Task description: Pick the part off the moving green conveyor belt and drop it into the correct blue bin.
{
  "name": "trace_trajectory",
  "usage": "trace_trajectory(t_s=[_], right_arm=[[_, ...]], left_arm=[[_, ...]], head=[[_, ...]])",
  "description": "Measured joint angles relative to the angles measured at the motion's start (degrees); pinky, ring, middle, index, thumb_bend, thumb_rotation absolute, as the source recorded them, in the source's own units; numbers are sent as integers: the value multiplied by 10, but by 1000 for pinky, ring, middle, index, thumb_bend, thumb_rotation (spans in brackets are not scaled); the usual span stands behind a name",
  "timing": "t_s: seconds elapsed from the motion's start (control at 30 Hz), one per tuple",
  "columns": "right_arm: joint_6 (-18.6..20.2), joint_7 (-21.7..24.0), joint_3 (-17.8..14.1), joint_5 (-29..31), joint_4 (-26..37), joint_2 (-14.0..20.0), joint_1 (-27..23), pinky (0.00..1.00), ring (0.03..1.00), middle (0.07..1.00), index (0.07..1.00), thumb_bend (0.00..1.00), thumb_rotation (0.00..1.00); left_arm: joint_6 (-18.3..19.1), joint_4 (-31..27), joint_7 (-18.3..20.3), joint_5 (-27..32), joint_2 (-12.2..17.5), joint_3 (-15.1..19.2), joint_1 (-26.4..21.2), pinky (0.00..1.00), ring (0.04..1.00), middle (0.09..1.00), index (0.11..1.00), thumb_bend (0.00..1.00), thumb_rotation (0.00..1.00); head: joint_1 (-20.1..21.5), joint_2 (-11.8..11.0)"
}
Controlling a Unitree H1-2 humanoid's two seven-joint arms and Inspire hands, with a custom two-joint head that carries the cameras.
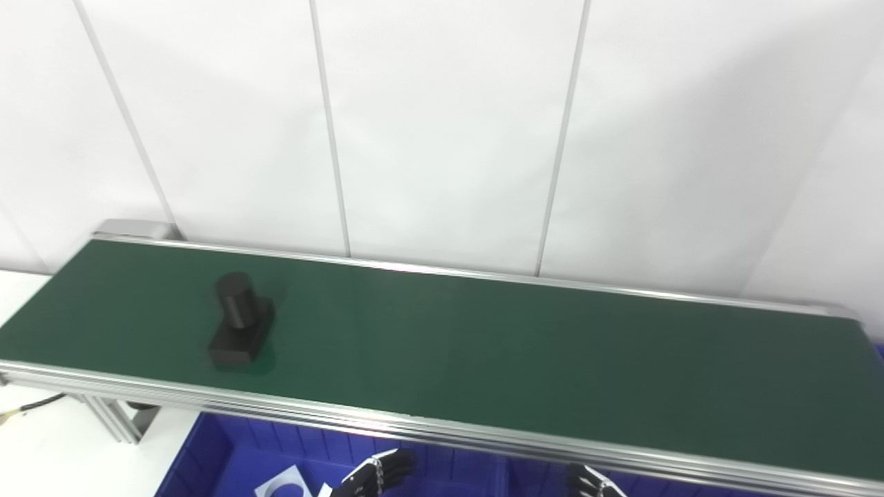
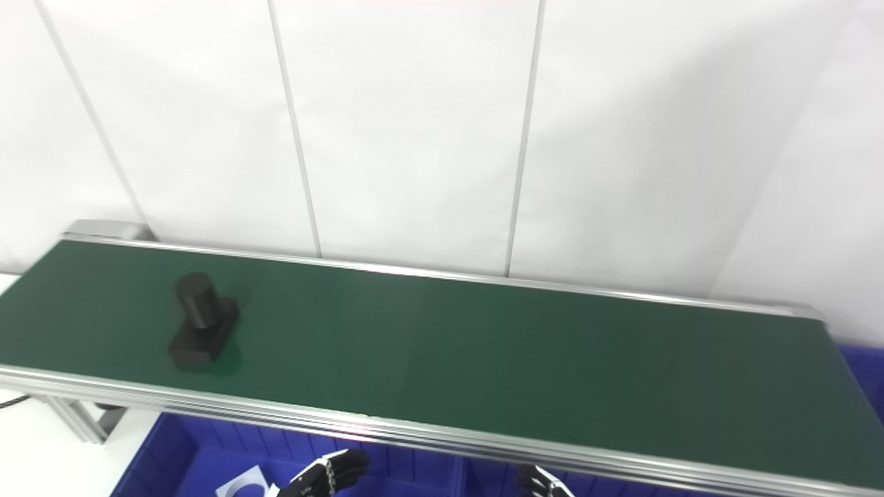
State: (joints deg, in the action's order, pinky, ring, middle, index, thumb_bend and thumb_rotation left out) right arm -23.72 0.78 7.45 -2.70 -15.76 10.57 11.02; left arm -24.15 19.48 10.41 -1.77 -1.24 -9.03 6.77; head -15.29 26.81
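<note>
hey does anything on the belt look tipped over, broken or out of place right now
Nothing stands out. The one black part sits flat on the green belt near its left end, its round post upright. Both hands, left and right, wait low over the blue bin, holding nothing.

The matt black part (image 1: 238, 321) sits on a smooth, matt green conveyor belt (image 1: 483, 345) framed by shiny ribbed metal rails (image 1: 442, 431), above a glossy blue plastic bin (image 1: 228, 455), against smooth white wall panels (image 1: 442, 124)
</note>
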Motion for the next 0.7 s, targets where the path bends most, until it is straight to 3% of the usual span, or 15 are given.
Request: trace_trajectory(t_s=[0.47, 0.7], right_arm=[[0, 34, -11, 14, -11, 16, -23, 747, 783, 818, 871, 649, 183], [0, 56, -19, 26, -23, 19, -29, 749, 794, 834, 879, 604, 115]], left_arm=[[-2, 24, -33, -23, -20, -19, -15, 856, 797, 780, 757, 644, 0], [-2, 35, -53, -25, -29, -24, -18, 850, 795, 782, 750, 634, 0]], head=[[-62, -1], [-78, 2]])
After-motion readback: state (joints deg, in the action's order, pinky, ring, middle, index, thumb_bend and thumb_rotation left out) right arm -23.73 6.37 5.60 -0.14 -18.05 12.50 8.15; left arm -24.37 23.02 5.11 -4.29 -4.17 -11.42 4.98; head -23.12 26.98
